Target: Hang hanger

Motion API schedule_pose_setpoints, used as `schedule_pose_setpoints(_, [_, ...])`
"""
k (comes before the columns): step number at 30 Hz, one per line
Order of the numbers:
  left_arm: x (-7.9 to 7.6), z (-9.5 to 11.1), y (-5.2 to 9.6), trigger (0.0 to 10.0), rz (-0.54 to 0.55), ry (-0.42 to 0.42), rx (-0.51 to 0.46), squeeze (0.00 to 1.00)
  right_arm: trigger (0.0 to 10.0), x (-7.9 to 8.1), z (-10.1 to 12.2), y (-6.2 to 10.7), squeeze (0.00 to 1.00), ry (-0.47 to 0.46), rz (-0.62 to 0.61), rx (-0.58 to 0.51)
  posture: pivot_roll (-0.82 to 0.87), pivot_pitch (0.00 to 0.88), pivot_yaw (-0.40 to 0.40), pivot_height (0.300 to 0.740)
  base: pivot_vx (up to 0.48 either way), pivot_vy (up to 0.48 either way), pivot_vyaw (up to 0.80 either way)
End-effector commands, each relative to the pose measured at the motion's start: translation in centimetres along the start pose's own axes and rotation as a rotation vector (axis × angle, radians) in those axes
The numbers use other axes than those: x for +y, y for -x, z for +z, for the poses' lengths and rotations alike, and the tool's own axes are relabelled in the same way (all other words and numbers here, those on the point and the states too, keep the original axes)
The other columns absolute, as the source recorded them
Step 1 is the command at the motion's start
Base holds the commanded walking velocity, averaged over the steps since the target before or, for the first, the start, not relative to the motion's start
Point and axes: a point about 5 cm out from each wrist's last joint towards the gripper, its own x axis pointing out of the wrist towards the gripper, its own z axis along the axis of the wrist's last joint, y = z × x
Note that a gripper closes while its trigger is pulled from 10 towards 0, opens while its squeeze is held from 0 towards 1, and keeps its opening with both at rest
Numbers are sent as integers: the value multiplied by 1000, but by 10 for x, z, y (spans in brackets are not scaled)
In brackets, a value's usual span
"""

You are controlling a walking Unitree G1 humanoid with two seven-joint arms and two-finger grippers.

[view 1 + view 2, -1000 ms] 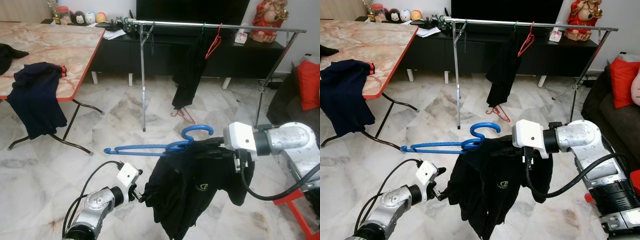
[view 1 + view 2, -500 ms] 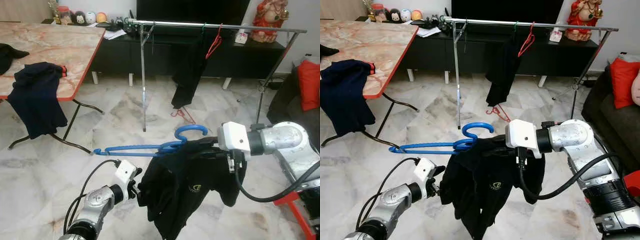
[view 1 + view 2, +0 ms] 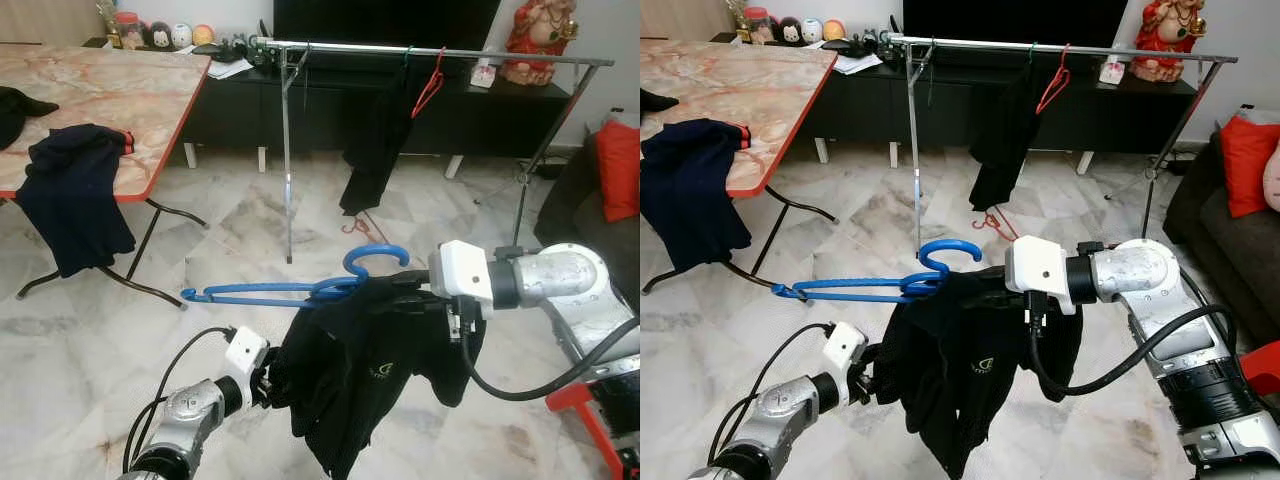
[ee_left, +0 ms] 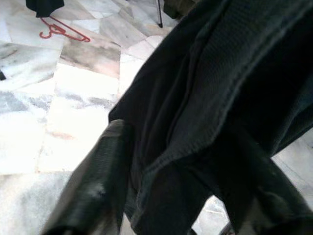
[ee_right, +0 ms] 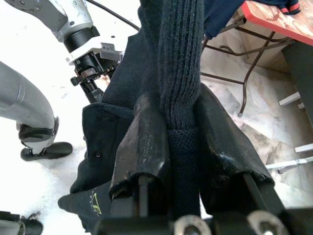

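Frame centre: my right gripper (image 5: pixel 178 142) clamps the black garment (image 3: pixel 370 370) draped on the blue hanger (image 3: pixel 300 290); my left gripper (image 4: pixel 161 196) is open around its hem. Risk: the half-dressed hanger could slip free before reaching the rail (image 3: pixel 440 52), upper frame.

Blue hanger (image 3: pixel 290 291) level, black shirt (image 3: pixel 365 370) draped.

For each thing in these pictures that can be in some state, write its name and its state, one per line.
blue hanger: held up, half out of the shirt
black shirt: gripped by the right gripper
right gripper: shut on the shirt's collar
left gripper: open around the shirt's edge
clothes rail: standing, carrying a dark garment
red hanger: hooked on rail
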Motion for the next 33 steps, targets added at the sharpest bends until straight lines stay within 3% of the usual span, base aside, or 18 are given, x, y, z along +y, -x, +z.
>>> schedule_pose_setpoints(1, [0, 1, 0, 0, -5, -2, 0, 0, 0, -7, 7, 3, 0, 29, -26, -10, -131, 0, -89, 740, 0, 0, 0])
schedule_pose_setpoints(33, [1, 6, -2, 0, -9, 7, -30, 0, 0, -6, -5, 2, 0, -27, -57, -3, -122, 5, -86, 740, 0, 0, 0])
